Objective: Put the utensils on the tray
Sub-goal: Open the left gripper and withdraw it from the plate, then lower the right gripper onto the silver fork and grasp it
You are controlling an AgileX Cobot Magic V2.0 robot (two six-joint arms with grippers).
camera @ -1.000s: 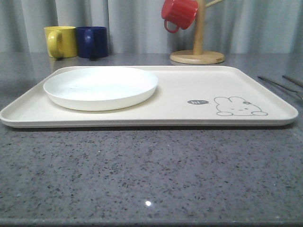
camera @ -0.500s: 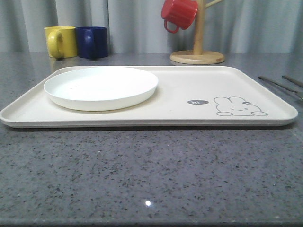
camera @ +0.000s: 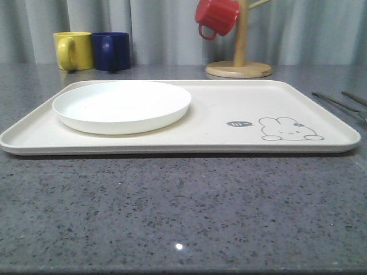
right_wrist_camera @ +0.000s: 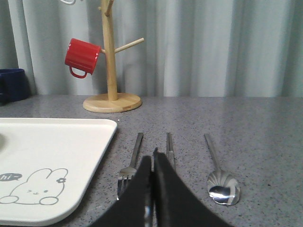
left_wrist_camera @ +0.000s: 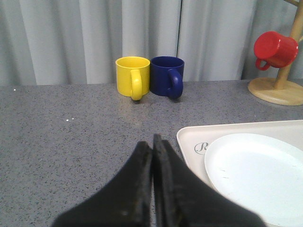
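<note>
front view, grey speckled counter (camera: 183, 212), grey curtains (camera: 166, 28)

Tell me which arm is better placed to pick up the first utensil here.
Right, probably. The right gripper, shut, sits over the fork, knife and spoon lying on the table beside the tray. The left gripper faces the mugs, with no cutlery nearby.

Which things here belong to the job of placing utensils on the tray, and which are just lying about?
Belong to the job:
- fork, on the table beside the tray
- knife, next to the fork
- spoon, farthest from the tray
- tray

Just lying about:
- white plate, on the tray
- yellow mug
- blue mug
- red mug, hanging on the wooden mug tree
</note>
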